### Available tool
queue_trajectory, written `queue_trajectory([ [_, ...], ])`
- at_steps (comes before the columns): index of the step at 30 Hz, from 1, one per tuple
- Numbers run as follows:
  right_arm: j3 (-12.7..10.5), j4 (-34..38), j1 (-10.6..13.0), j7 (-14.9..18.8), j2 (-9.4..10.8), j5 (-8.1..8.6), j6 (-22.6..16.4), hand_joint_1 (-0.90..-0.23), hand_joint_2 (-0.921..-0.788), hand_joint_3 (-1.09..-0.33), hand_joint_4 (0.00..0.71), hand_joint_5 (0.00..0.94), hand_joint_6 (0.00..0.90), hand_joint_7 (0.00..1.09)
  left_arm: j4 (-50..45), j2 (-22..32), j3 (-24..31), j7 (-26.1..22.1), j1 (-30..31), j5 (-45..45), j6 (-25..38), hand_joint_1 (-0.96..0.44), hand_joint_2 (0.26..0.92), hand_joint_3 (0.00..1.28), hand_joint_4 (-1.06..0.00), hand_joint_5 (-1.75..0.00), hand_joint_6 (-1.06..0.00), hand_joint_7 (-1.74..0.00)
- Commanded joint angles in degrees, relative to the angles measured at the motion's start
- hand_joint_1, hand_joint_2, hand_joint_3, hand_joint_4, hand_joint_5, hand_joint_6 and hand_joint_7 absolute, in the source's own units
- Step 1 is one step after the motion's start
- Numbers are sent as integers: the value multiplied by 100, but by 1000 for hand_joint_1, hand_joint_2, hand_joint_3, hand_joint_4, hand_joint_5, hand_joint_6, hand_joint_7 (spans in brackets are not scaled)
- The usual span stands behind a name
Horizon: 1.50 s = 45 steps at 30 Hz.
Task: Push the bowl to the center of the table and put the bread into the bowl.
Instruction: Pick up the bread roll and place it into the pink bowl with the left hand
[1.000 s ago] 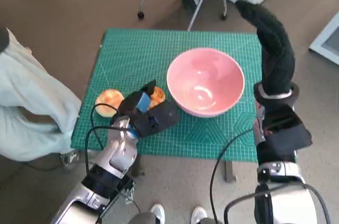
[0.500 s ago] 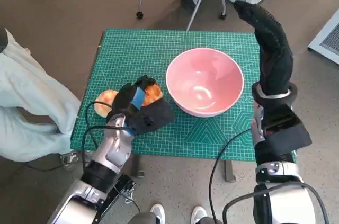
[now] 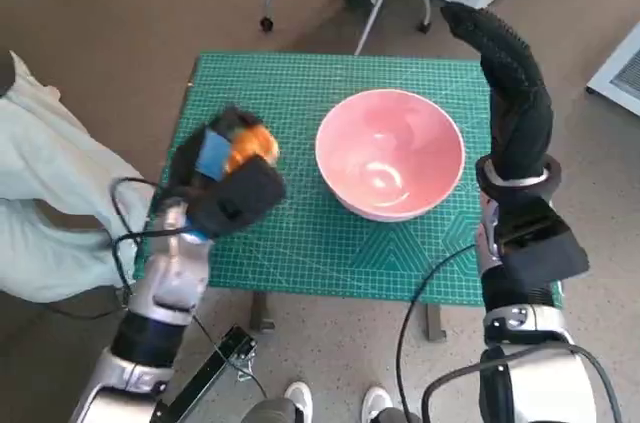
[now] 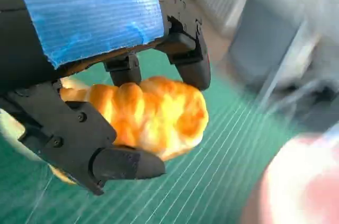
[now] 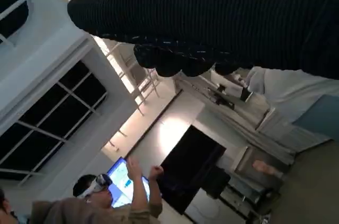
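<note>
The bread [image 4: 153, 115] is held in the left hand [image 3: 225, 175], above the left part of the worktop [image 3: 300, 93]. In the left wrist view the black fingers [image 4: 127, 163] are closed around the golden bread, with the green mat seen below it. The bread looks lifted clear of the mat, though the blur makes this hard to be sure of. A pale round shape is seen behind the hand in that view, and it is a second piece of bread on the mat.

The pink bowl [image 3: 390, 153] is set on the worktop, just right of the middle. It is apart from the left hand and the bread.

The right hand [image 3: 510, 73] is held up by the far right edge of the worktop, past the bowl. Nothing is seen in it, but whether its fingers are spread or curled cannot be told.

A person [image 5: 95, 203] with raised hands is seen in the right wrist view. Pale trouser legs [image 3: 50, 203] are seen left of the worktop.
</note>
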Motion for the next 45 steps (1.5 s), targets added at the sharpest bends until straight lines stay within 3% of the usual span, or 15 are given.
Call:
queue_trajectory([
  [1, -5, 88, 100, 90, -5, 56, 56, -567, -921, -752, 323, 0, 11, 836, -628, -96, 167, 258, -98, 4, -306, 3, 759, 267, -876, -987, -674, -1140],
  [7, -27, 79, 91, 203, -4, 171, 72, -563, -921, -750, 322, 0, 11, 836, -763, -79, 51, 371, -339, 82, -899, 2, 831, 114, -911, -868, -685, -1163],
  [19, -62, 49, 127, 439, 6, 433, 77, -569, -921, -715, 326, 2, 11, 830, -214, -144, -577, -112, -1160, 157, -1759, 1, 846, 76, -914, -966, -709, -1032],
  [25, -89, 39, 152, 510, -20, 502, 84, -569, -921, -708, 328, 2, 15, 827, 899, -258, -1004, -7, -1619, 310, -2567, 0, 884, 33, -888, -980, -668, -1085],
  [34, -124, -55, 227, 455, -83, 415, 84, -553, -921, -710, 329, 3, 23, 824, 3036, -561, -1477, 381, -2432, 571, -3766, -1, 918, 19, -822, -1017, -612, -1180],
  [39, -137, -85, 273, 444, -120, 389, 64, -562, -921, -713, 325, 1, 22, 826, 4092, -746, -1652, 570, -2811, 701, -4106, -1, 920, 48, -777, -1044, -581, -1237],
  [41, -139, -111, 291, 437, -131, 379, 60, -570, -921, -711, 325, 0, 19, 826, 4477, -827, -1671, 470, -2940, 654, -4201, -1, 921, 74, -742, -1084, -557, -1261],
  [42, -141, -122, 299, 444, -136, 386, 62, -574, -921, -710, 325, 0, 17, 826, 4640, -867, -1647, 188, -2995, 537, -4187, -1, 921, 89, -722, -1107, -542, -1273],
  [43, -142, -129, 304, 448, -139, 391, 63, -576, -921, -709, 325, 0, 15, 826, 4763, -895, -1630, -11, -3038, 453, -4184, -1, 921, 136, -675, -1160, -483, -1327],
  [44, -146, -133, 312, 454, -145, 399, 64, -580, -921, -707, 325, 0, 14, 826, 4837, -899, -1599, -538, -3081, 280, -4090, -1, 921, 215, -595, -1250, -384, -1417],
  [45, -149, -137, 317, 458, -148, 404, 65, -582, -921, -705, 325, 0, 13, 825, 4895, -901, -1574, -908, -3115, 162, -4032, -26, 897, 230, -476, -1086, -307, -1254],
])
